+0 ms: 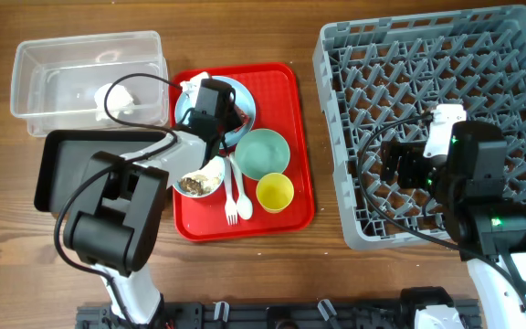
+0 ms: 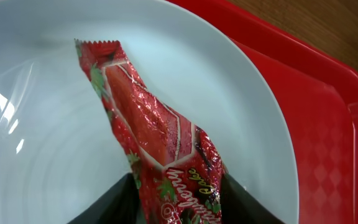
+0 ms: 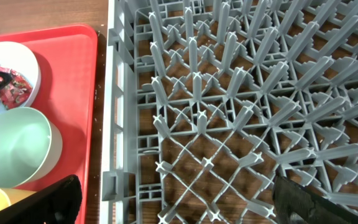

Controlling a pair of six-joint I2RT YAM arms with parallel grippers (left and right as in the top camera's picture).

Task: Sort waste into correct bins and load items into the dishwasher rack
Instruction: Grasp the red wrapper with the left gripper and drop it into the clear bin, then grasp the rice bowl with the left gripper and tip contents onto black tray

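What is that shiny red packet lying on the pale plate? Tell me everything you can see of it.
The small red shiny snack wrapper is a long, narrow packet of crinkled foil with a zigzag-cut far end, a lengthwise seam, green leaf pictures and white script I cannot read. It lies slantwise on the pale blue round plate, which sits on the flat red serving tray. The left gripper straddles its near end, black fingers against both sides. I cannot tell if they pinch it.
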